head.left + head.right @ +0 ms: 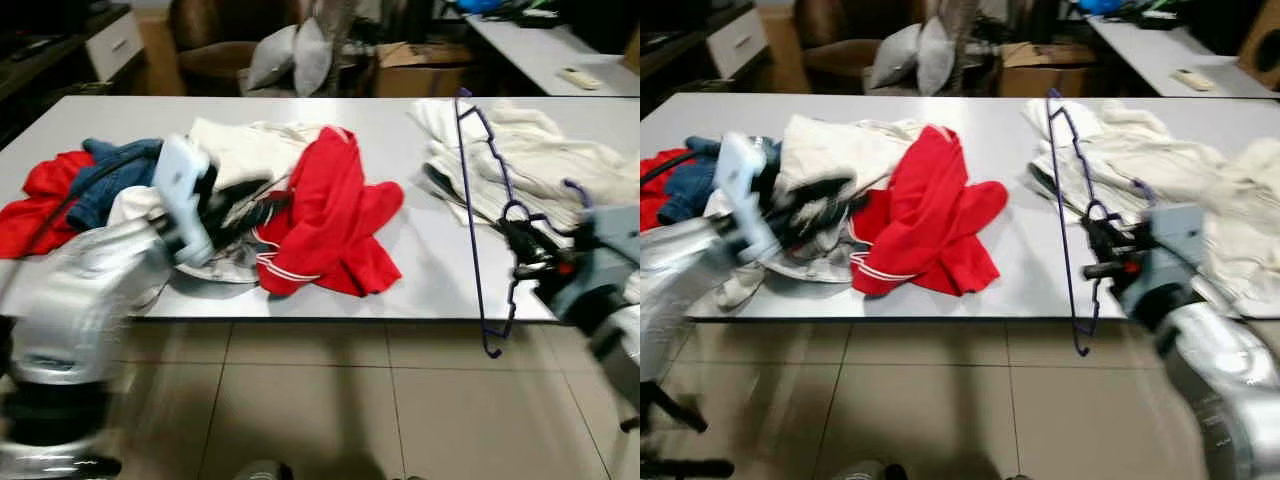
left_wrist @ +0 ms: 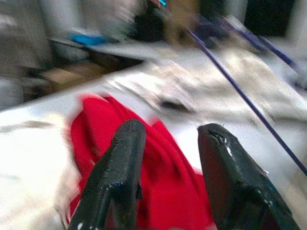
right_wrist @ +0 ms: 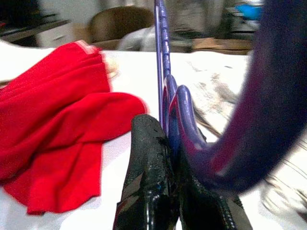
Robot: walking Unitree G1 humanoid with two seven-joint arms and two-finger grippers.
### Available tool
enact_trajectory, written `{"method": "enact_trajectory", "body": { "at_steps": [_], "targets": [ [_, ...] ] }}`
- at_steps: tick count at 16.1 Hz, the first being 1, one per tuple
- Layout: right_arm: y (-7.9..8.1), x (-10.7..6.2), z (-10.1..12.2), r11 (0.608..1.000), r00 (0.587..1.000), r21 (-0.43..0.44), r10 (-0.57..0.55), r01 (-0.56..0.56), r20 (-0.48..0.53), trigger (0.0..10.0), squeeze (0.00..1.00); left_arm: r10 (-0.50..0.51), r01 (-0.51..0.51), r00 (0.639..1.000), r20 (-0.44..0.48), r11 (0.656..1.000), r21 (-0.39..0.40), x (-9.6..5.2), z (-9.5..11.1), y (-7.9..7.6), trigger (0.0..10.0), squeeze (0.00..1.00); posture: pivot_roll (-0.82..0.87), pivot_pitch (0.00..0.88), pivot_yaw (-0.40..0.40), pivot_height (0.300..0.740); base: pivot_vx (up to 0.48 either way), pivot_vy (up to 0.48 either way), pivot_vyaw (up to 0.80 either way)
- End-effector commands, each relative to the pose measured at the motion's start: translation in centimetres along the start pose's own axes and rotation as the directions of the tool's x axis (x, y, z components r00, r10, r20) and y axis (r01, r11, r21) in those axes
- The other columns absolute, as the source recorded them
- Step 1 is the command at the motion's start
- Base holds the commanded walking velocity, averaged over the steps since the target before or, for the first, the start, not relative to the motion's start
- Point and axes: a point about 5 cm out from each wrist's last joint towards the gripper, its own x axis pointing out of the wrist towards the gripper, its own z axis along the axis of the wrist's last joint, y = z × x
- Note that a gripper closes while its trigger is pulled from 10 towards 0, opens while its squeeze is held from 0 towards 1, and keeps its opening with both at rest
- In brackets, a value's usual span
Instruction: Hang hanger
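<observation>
Right tool (image 1: 1102,248) gripping purple hanger (image 1: 1068,215), red garment (image 1: 925,215) on table (image 1: 1020,265)

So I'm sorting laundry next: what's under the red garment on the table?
The red garment lies partly over the pale clothes pile beside it. The rest rests on the grey table. Anything fully beneath it is covered.

No text, label, brand or number can be read anywhere; motion blur may be hiding small print on the cardboard box (image 1: 420,55) behind the table.
</observation>
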Motion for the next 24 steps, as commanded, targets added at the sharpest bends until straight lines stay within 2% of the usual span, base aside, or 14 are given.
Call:
{"method": "enact_trajectory", "body": {
  "at_steps": [1,3,4,6,9,12,14,16,17,19,20,21,22,24],
  "targets": [
    [0.5,-0.3,-0.2,0.998,0.999,-0.028,-0.048,0.048,-0.010,10.0,0.00,0.113,-0.113,0.994,-0.004,0.994,-0.004,0.1,-0.6,0.2,10.0,0.00,0.01,0.000,0.047,0.740,0.000,0.000,0.00],
    [1.9,0.1,-0.4,0.994,0.995,-0.053,-0.097,0.096,-0.004,10.0,0.00,0.212,-0.212,0.977,-0.033,0.977,0.016,0.3,-2.9,-0.2,10.0,0.00,-0.01,0.000,0.042,0.740,0.000,0.000,0.00],
    [2.7,0.1,-0.3,0.990,0.995,-0.099,-0.098,0.098,0.004,10.0,0.00,0.242,-0.243,0.970,-0.035,0.970,-0.010,0.3,-3.7,-0.6,10.0,0.00,-0.02,0.000,0.046,0.740,0.000,0.000,0.00],
    [3.2,0.0,-0.6,0.985,0.992,-0.125,-0.124,0.123,0.001,10.0,0.00,0.272,-0.274,0.961,-0.049,0.961,-0.045,0.5,-4.4,-1.3,10.0,0.00,-0.03,0.000,0.041,0.740,0.000,-0.360,0.00],
    [4.2,-0.2,-0.7,0.977,0.984,-0.120,-0.176,0.176,0.011,10.0,0.00,0.261,-0.264,0.963,-0.062,0.964,-0.032,1.0,-5.2,-2.6,10.0,0.00,-0.04,0.014,0.017,0.740,0.000,-0.439,0.00],
    [4.2,-0.2,-0.8,0.964,0.986,-0.209,-0.162,0.165,0.030,10.0,0.00,0.272,-0.275,0.960,-0.058,0.961,-0.036,1.2,-5.4,-3.1,10.0,0.00,-0.04,0.011,0.025,0.740,0.000,-0.435,0.00],
    [3.8,-0.1,-0.9,0.961,0.979,-0.184,-0.201,0.205,0.041,10.0,0.00,0.279,-0.281,0.958,-0.061,0.959,-0.036,1.2,-5.5,-3.2,10.0,0.00,-0.04,0.000,0.034,0.740,0.000,-0.433,0.00],
    [3.8,0.6,-0.5,0.957,0.977,-0.199,-0.204,0.213,0.067,10.0,0.00,0.298,-0.298,0.952,-0.074,0.955,0.014,1.5,-5.7,-2.6,10.0,0.00,-0.03,0.014,0.012,0.740,0.000,-0.398,0.00],
    [4.2,0.9,-0.3,0.967,0.982,-0.172,-0.177,0.187,0.070,10.0,0.00,0.310,-0.310,0.949,-0.061,0.951,0.012,1.5,-5.2,-2.2,10.0,0.00,-0.03,0.024,0.014,0.740,0.000,-0.386,0.00],
    [4.2,0.5,-0.9,0.975,0.988,-0.164,-0.142,0.149,0.055,10.0,0.00,0.316,-0.314,0.945,-0.082,0.949,0.035,1.1,-5.8,-2.4,10.0,0.00,-0.02,0.026,0.018,0.740,0.000,-0.384,0.00],
    [4.1,0.4,-1.1,0.978,0.988,-0.142,-0.150,0.155,0.047,10.0,0.00,0.314,-0.312,0.946,-0.087,0.950,0.036,1.0,-5.9,-2.5,10.0,0.00,-0.02,0.026,0.022,0.740,0.000,-0.390,0.00],
    [4.1,0.3,-1.1,0.984,0.987,-0.077,-0.156,0.159,0.046,10.0,0.00,0.311,-0.311,0.947,-0.086,0.950,0.011,1.1,-6.0,-2.8,10.0,0.00,-0.03,0.029,0.033,0.740,0.000,-0.274,0.00],
    [4.2,0.4,-1.2,0.982,0.985,-0.086,-0.166,0.169,0.042,10.0,0.00,0.308,-0.309,0.947,-0.091,0.951,0.001,1.4,-6.2,-2.8,10.0,0.00,-0.03,0.037,0.026,0.740,0.000,0.000,0.00],
    [4.4,0.4,-1.4,0.984,0.985,-0.046,-0.168,0.170,0.037,10.0,0.00,0.318,-0.319,0.945,-0.073,0.948,0.003,1.7,-5.6,-2.5,10.0,0.00,-0.02,0.046,0.038,0.740,0.000,0.000,0.00]
  ]
}}
